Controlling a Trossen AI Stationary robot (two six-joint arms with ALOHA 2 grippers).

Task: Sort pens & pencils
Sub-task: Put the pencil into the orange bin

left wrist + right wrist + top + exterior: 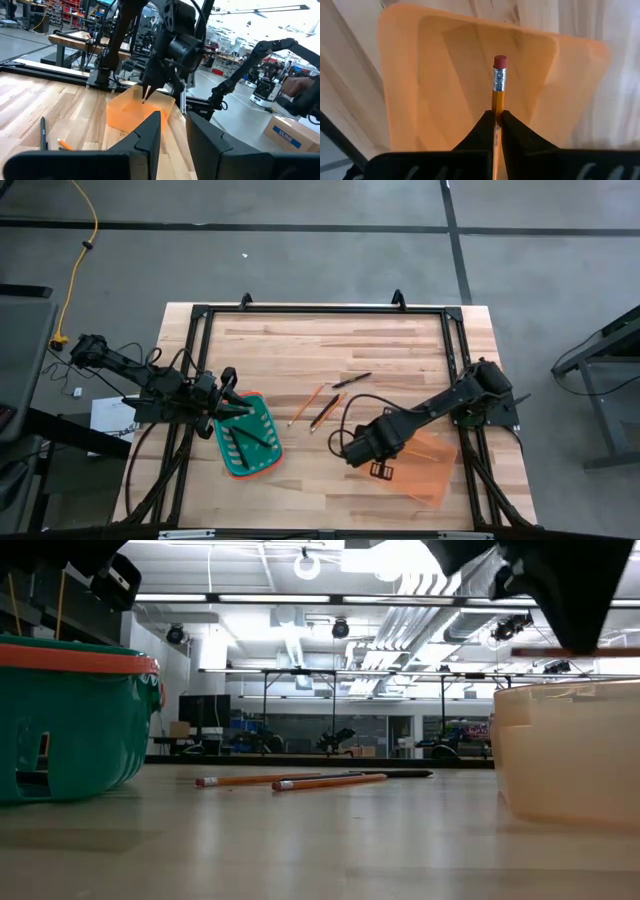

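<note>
My right gripper hovers over the orange tray, shut on an orange-tan pencil. Two more pencils lie flat on the table's middle, and a dark pen lies just beyond them. My left gripper is open above the far-left rim of the green basket. Two dark pens lie inside the basket. In the low view the basket stands left and the tray right, with both pencils between them. My right gripper pinches the pencil between its two fingers partway along the shaft. The pencil lies across the fingers. Its eraser end sticks out sideways from the fingertips, above the tray floor. The fingers come from above, and the pencil is lifted clear.
A black frame runs around the wooden tabletop. Bare wood lies open between basket and tray and toward the far edge. The left wrist view shows the right arm over the tray, plus the pen on the table.
</note>
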